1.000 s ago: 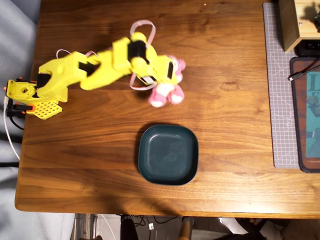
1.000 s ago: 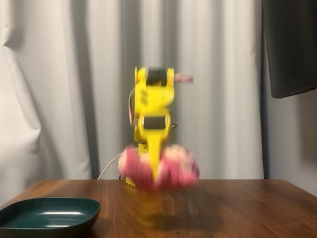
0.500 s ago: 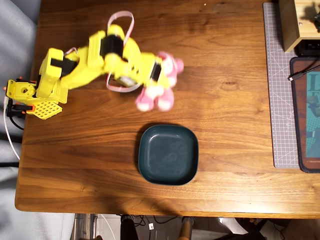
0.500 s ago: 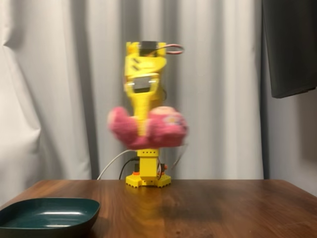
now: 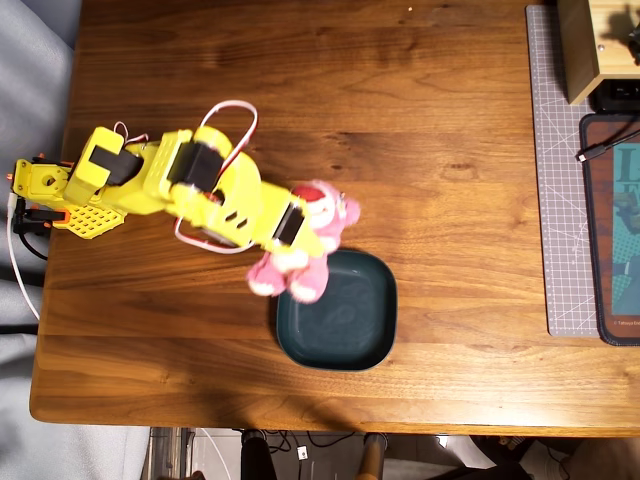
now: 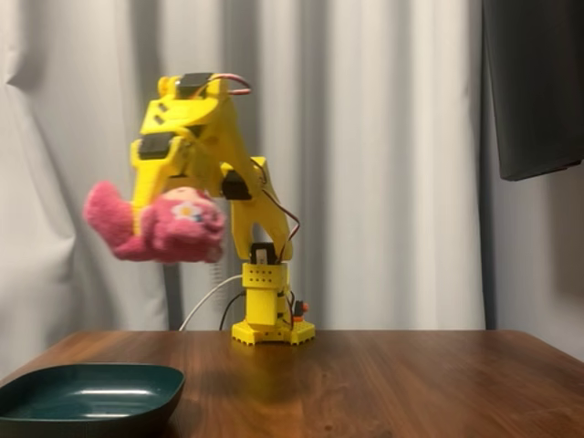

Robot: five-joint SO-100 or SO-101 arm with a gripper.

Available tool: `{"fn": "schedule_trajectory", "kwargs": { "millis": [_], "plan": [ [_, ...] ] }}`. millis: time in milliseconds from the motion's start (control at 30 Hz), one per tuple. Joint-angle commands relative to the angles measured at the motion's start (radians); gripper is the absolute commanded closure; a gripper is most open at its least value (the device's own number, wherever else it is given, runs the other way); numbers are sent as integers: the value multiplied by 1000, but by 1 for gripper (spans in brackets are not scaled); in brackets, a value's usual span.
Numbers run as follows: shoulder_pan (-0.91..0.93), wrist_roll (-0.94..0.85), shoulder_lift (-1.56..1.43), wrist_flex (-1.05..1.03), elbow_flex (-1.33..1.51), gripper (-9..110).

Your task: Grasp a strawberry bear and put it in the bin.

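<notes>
Pink strawberry bear hangs high above the empty teal bin.

We see a dark walnut-coloured wooden table from above, its grain running lengthwise and its surface softly glossy under even indoor light. Along the right side in the overhead view lies a grey cutting mat printed with a grid, and on it a dark-bordered pad with a cable end resting across it. A light wooden box sits at the top right corner. Pale grey fabric, perhaps a sofa or cover, shows beyond the left edge. In the fixed view, long white curtains hang in folds behind the table, and a dark panel hangs at the upper right.
</notes>
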State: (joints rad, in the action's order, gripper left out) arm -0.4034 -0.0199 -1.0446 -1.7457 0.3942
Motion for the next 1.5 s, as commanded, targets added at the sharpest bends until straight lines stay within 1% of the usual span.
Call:
{"fn": "schedule_trajectory", "kwargs": {
  "millis": [0, 200, 567, 867, 1267, 1467],
  "plan": [
    [-44, -21, 8, -5, -84, 102],
    [-17, -23, 186, -2, -325, 102],
    [91, -8, 187, 37, -339, 102],
    [15, -28, 245, 103, -339, 102],
    [34, -35, 265, 120, -383, 102],
    [3, -58, 267, 166, -393, 102]
  ]
}}
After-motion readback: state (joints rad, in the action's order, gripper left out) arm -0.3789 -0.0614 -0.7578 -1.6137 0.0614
